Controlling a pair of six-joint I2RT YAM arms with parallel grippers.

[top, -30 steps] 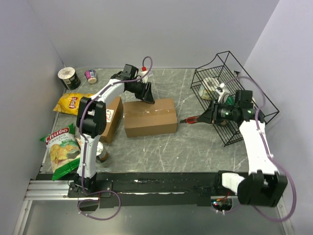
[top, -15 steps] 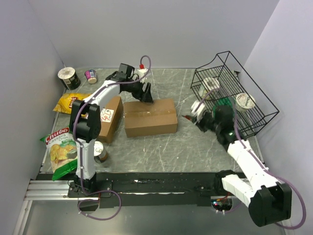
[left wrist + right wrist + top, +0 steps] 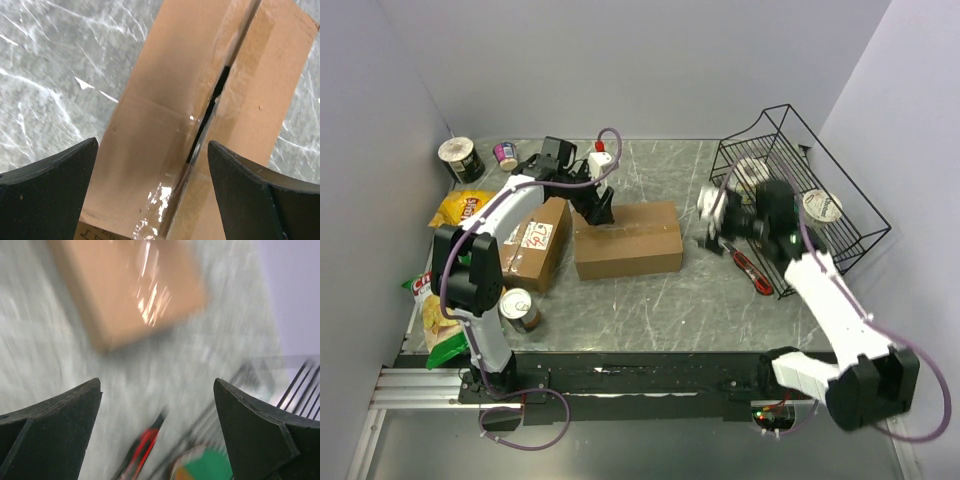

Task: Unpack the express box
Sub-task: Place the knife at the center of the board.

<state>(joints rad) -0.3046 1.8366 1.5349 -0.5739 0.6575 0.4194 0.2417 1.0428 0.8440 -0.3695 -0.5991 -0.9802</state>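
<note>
At the far left, snack bags (image 3: 448, 305) and a can (image 3: 521, 308) are lying on the bench (image 3: 650, 300), next to a smaller labelled carton (image 3: 535, 248). Just right of that carton, the left fingers (image 3: 601, 208) are hovering over the left end of the express box (image 3: 627, 238), which is sitting closed in the middle of the bench. A second ago these fingers were half closed against the box's far edge. Now they are standing wide apart and holding nothing, with the box top showing between them in the wrist view. That view is also showing the taped seam (image 3: 214, 102) gaping as a dark slit along the lid, so the tape is looking cut, at least along that stretch.

Further right, the red-handled cutter (image 3: 752, 272) is lying loose on the bench, just beside the near corner of the wire basket (image 3: 786, 107). A second ago the right arm was carrying it in narrowed fingers. Now the right fingers (image 3: 708, 212) are spread wide and empty, facing the box's right end, and their wrist view is blurring with motion.

Judging by this, the cutting step is finishing and both arms are freeing themselves for the flaps. The flaps are not yet lifted and nothing is out of the box, so the unpacking proper is still lying ahead.
</note>
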